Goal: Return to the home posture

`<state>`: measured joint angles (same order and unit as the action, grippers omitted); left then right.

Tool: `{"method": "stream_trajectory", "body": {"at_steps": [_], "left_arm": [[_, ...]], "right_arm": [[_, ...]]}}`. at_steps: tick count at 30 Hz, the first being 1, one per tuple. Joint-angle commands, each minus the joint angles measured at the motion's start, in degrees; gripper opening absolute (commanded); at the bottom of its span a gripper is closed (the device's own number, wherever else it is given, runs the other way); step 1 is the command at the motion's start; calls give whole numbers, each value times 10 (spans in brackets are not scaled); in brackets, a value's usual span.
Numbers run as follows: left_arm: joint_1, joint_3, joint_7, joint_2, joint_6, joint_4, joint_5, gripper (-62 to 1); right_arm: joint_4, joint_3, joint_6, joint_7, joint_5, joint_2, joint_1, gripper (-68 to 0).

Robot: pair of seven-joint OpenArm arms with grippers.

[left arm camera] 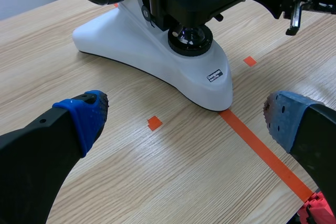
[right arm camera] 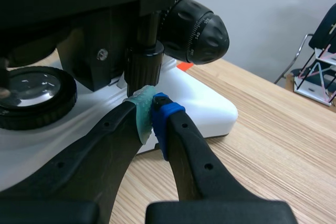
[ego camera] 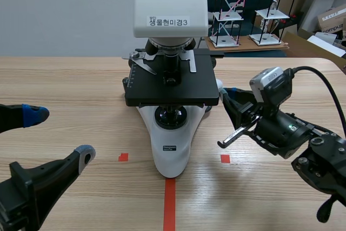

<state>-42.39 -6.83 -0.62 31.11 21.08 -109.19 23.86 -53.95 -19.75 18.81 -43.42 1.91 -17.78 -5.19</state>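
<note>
A microscope (ego camera: 170,79) with a white base and a black stage stands at the table's middle. My left gripper (ego camera: 59,135) is open at the near left, well short of the base, and holds nothing. In the left wrist view the gripper (left arm camera: 186,120) has its blue pads (left arm camera: 86,114) wide apart, and the base's front tip (left arm camera: 210,85) lies just ahead. My right gripper (ego camera: 223,92) is at the microscope's right side, under the stage edge. In the right wrist view the gripper (right arm camera: 151,115) is shut, its pads meeting just below a small black knob (right arm camera: 143,62), with nothing between them.
A large black focus knob (right arm camera: 197,30) juts out beside the small one. The right arm's cable (ego camera: 324,87) arcs over the table's right side. White shelf models (ego camera: 238,12) and cardboard boxes (ego camera: 332,22) stand behind the table's far edge.
</note>
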Motion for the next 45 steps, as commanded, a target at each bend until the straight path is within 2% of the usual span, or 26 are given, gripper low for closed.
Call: {"method": "stream_trajectory", "body": {"at_steps": [1, 7, 9, 12, 17, 20, 25, 31, 33, 45], "left_arm": [[-4, -3, -8, -3, 1, -12, 4, 14], [-4, -3, -8, -3, 1, -12, 4, 14], [-4, -3, -8, -3, 1, -12, 4, 14], [-4, -3, -8, -3, 1, -12, 4, 14], [-4, -3, -8, -3, 1, -12, 4, 14], [-4, -3, -8, -3, 1, -12, 4, 14], [-4, -3, -8, -3, 1, -12, 4, 14], [-4, -3, -8, -3, 1, -12, 4, 14], [-4, -3, -8, -3, 1, -12, 4, 14], [-4, -3, -8, -3, 1, -12, 4, 14]], "right_arm": [[-21, 20, -1, -15, 7, -5, 21, -671], [-117, 72, 0, 16, 6, -5, 115, -664], [-161, 88, 0, 33, 6, -5, 151, -621], [-229, 110, 0, 59, 6, -5, 205, -506], [-334, 138, 0, 95, 6, -5, 290, -223], [-393, 148, 0, 124, 6, -5, 338, -133], [-478, 162, 1, 167, 7, -5, 410, -81], [-557, 179, 13, 214, 7, -5, 485, -79], [-565, 183, 22, 215, 7, -5, 494, -79], [-565, 184, 22, 226, 7, -5, 493, -79]]}}
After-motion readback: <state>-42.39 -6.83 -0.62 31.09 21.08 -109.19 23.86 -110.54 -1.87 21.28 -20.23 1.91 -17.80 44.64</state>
